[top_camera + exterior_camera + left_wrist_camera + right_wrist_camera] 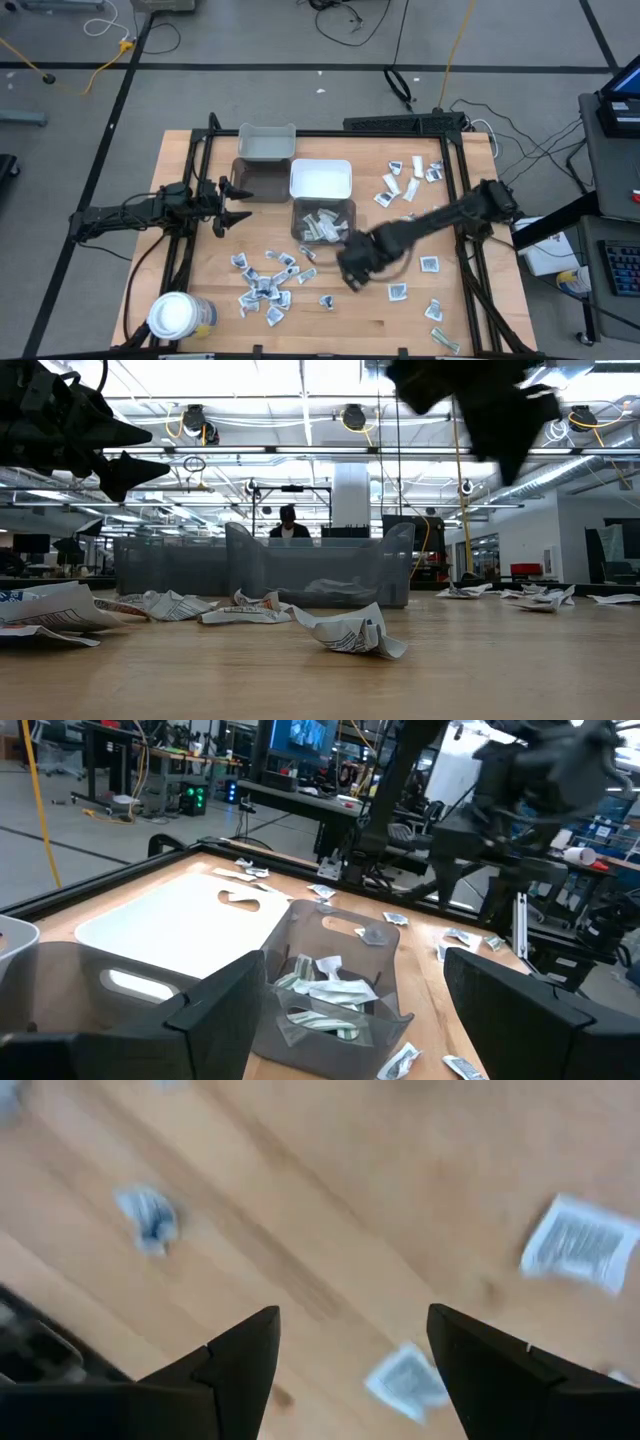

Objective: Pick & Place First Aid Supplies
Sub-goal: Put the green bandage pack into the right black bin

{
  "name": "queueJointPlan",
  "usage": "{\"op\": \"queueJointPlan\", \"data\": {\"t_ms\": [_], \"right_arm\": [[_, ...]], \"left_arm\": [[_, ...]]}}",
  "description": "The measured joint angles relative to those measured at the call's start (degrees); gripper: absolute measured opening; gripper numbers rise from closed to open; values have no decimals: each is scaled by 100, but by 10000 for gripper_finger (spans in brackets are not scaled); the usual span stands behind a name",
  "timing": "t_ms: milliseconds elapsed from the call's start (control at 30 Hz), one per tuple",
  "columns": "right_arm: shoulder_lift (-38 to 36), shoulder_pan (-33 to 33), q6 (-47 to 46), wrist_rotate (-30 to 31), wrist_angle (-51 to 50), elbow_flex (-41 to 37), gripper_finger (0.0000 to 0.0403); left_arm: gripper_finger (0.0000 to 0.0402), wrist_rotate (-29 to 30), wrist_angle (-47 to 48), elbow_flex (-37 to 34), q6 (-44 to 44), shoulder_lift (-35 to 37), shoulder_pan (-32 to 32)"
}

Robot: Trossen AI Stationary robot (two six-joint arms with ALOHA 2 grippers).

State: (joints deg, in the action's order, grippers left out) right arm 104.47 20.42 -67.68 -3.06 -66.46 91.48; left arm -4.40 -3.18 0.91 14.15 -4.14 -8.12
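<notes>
Above the desk [350, 310], the right gripper [350, 1370], spread and empty, should centre over one packet [405, 1380] before descending.

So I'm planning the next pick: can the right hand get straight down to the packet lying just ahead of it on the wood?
Probably yes. The right hand is open and empty over bare table, and the packet lies flat between its fingers with nothing on top or crowding it.
</notes>
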Motion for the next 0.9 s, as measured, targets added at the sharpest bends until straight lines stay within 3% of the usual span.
{"op": "queueJointPlan", "data": {"t_ms": [267,533,900], "right_arm": [[-495,1588,-1172,12,62,-839,251],[-577,3033,-2081,6,63,-1060,251],[-576,4192,-3186,-1,379,-1060,251]], "left_arm": [[310,0,-1,-2,0,1,0],[310,0,0,-2,0,0,0],[310,0,0,0,0,1,1]]}}
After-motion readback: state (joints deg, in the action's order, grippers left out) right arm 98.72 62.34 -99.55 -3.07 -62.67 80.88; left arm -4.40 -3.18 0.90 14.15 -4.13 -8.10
